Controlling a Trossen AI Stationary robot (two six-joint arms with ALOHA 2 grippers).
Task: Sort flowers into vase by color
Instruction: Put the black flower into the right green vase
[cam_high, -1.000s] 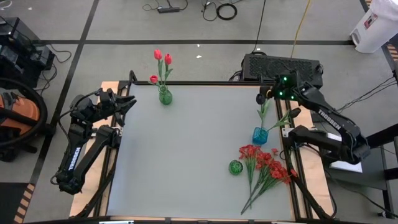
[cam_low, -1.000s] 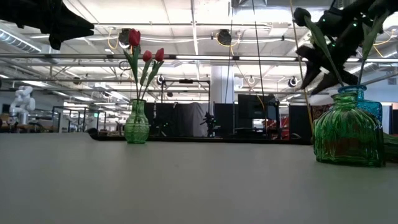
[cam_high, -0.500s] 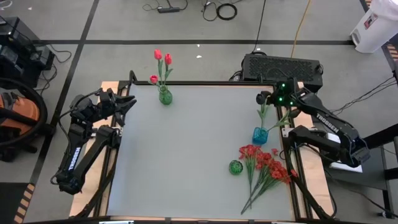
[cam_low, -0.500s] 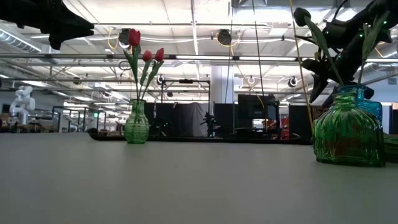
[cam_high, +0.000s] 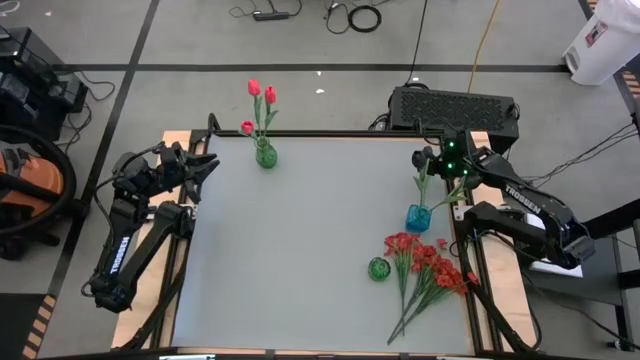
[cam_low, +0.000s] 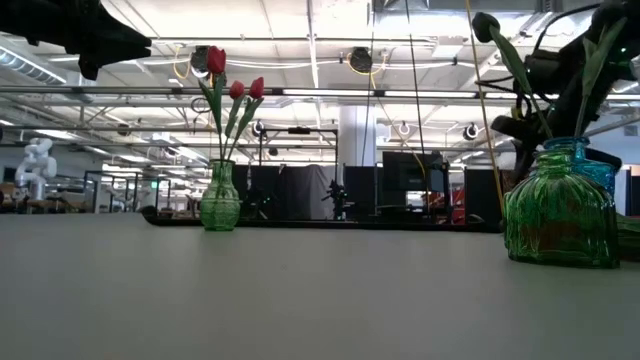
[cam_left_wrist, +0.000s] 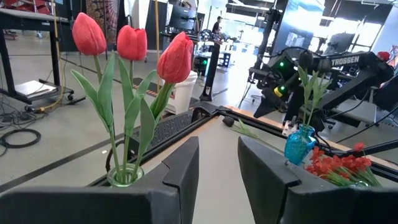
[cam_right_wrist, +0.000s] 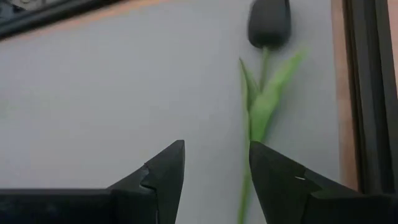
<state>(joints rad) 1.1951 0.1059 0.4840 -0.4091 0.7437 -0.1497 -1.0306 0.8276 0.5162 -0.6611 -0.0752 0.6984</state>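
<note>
Grey table (cam_high: 310, 240) is sitting in a big open lab, cables lying on the floor past the far edge.

Right gripper (cam_right_wrist: 214, 165) is hanging at the far right corner, fingers (cam_right_wrist: 163, 168) standing apart, nothing between them and nothing touched. Just beyond its fingertips a black tulip (cam_right_wrist: 268, 22) is showing against the tabletop, stem (cam_right_wrist: 255, 124) running lengthwise away from the gripper, bud at the far end, leaves splaying off the stem. In the high view that stem (cam_high: 424, 185) is lying flat near a blue vase (cam_high: 418, 217) that is standing just below the gripper, toward the near edge; it is pointing toward the far edge, bud (cam_high: 418, 158) topmost.

Red bunch (cam_high: 428, 262) is lying flat on the table near the blue vase, on its near side, blossoms toward the vase, stems (cam_high: 410, 315) pointing away to the near edge. A round green vase (cam_high: 378, 268) is standing just beside the blossoms, on the side away from the right arm.

Left gripper (cam_left_wrist: 217, 155) is waiting at the far left corner, fingers (cam_left_wrist: 183, 168) parted and empty. Right in front of it a green vase (cam_left_wrist: 124, 177) is holding three red tulips (cam_left_wrist: 130, 42), stems upright and fanning slightly, buds up. High view is showing the same vase (cam_high: 265, 155) at the far edge, well apart from the right gripper.
</note>
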